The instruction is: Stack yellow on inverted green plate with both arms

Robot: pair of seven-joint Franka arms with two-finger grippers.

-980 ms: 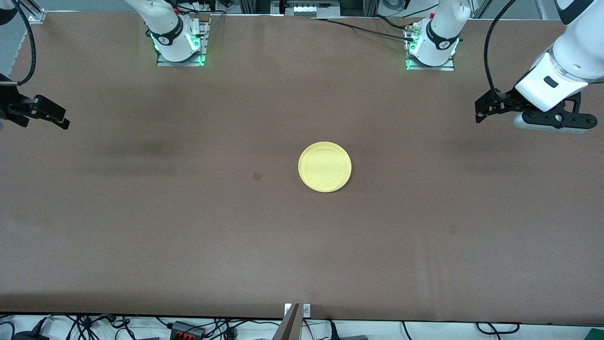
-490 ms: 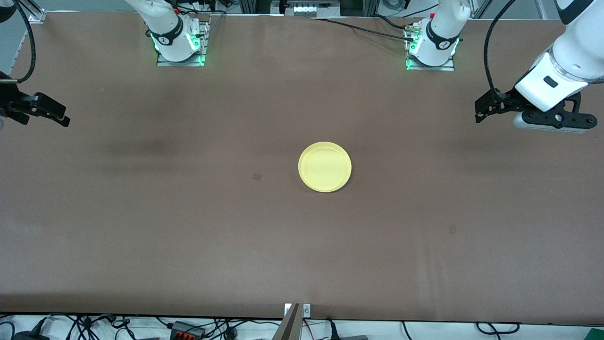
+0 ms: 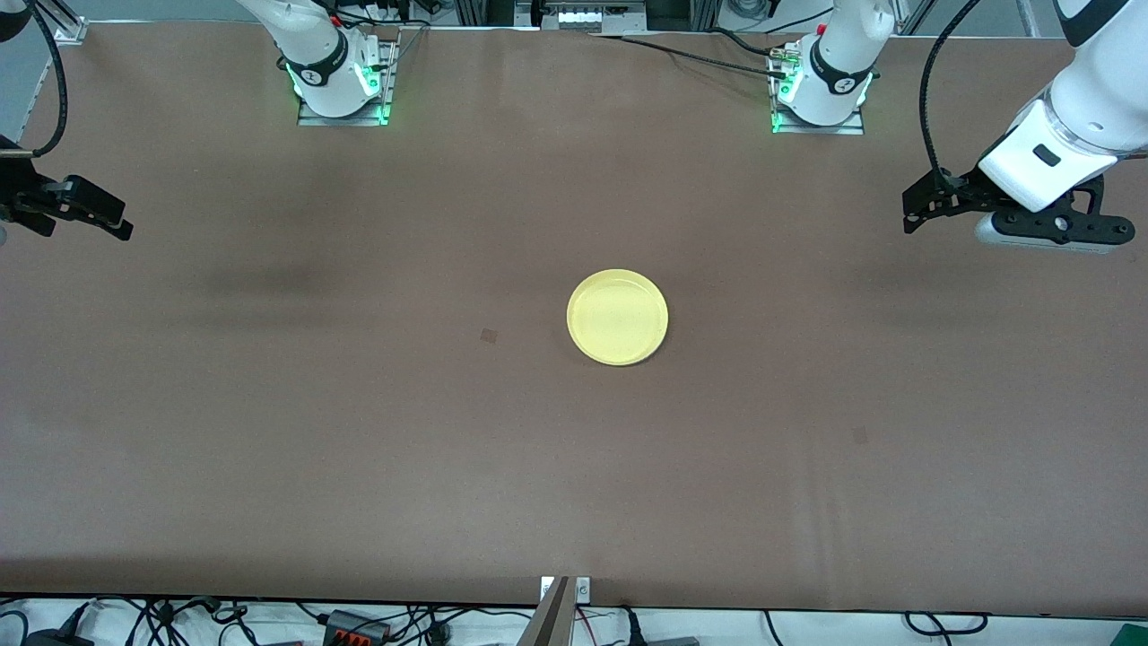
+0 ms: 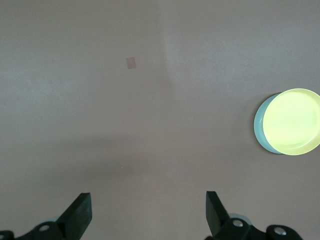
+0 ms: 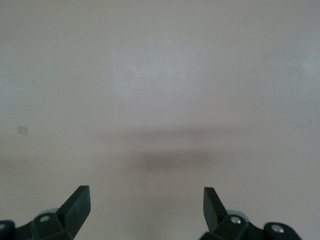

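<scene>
1. Sitting squarely on the green plate (image 4: 260, 131), the yellow plate (image 3: 617, 317) covers it so fully that only a pale sliver of rim shows in the left wrist view, which suggests the stack is already made.
2. Both arms hang apart from the stack over bare worktop (image 3: 359, 467), likely to leave it undisturbed.
3. Left gripper (image 4: 148, 216) hovers over the worktop toward its own arm's end, jaws spread wide and holding nothing; the stacked plates lie well ahead of the jaws and off to one side.
4. Right gripper (image 5: 146, 210) hovers over its own end, jaws equally wide and empty, no plate before them.
</scene>
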